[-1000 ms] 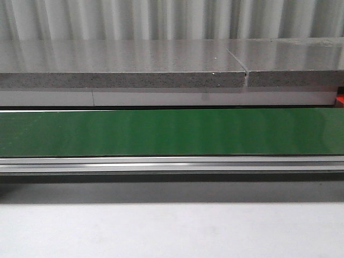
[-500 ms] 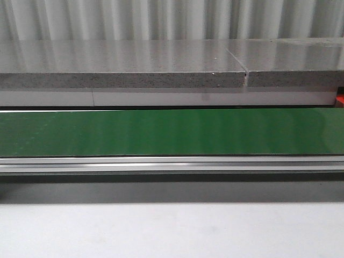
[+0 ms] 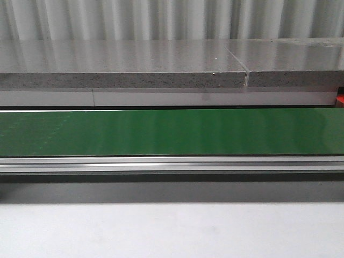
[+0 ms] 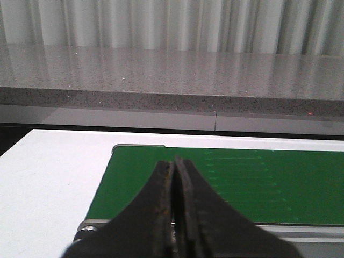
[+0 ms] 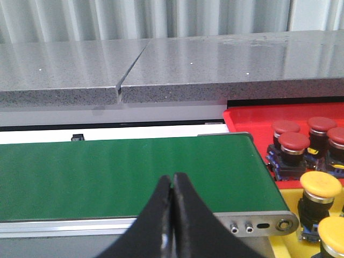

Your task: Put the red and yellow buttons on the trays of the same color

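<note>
Both claws, left (image 4: pixel 173 215) and right (image 5: pixel 172 215), are closed and empty over the green conveyor belt (image 3: pixel 172 131). Beyond the belt's end, red buttons (image 5: pixel 293 142) occupy the red tray (image 5: pixel 247 119); yellow buttons (image 5: pixel 320 184) occupy the yellow tray (image 5: pixel 287 244).

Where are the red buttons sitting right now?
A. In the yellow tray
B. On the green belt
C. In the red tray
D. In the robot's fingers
C: the right wrist view shows the red buttons standing in the red tray, past the end of the green belt, which carries nothing.
</note>
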Tool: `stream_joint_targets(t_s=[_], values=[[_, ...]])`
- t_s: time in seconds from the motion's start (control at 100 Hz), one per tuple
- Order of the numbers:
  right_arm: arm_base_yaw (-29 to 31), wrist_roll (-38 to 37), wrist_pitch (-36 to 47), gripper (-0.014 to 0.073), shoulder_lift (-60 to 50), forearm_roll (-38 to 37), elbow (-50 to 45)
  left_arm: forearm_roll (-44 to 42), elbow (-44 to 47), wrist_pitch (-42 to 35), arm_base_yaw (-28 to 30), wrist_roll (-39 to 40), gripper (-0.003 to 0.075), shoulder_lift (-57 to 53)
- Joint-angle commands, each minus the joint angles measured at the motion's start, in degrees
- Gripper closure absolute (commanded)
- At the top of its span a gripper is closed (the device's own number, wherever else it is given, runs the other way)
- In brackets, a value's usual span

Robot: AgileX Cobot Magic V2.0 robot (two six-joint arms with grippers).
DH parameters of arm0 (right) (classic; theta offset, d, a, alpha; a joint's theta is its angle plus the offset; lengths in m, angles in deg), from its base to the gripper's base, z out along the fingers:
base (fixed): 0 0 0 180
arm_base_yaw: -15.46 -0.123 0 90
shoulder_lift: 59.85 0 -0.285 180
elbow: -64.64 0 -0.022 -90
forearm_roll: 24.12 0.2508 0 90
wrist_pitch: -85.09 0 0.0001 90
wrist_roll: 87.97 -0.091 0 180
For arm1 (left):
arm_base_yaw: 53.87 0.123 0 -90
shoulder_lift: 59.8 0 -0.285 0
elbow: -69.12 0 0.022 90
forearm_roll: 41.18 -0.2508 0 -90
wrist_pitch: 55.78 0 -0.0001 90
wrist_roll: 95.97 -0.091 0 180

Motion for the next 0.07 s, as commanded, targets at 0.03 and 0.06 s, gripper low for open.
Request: stream_joint_targets(t_s=[0.03,0.06], values=[[0.1,-0.1,4.8,0.0699,-0.5,-0.4,0.9,0.5,3.0,-4.3,0.1,0.3,0.0741,-2.2],[0.1,-0.1,4.8,0.0699,-0.5,-0.4,0.9,0.5,3.0,-4.3,0.1,0.3,0.0741,-2.2]])
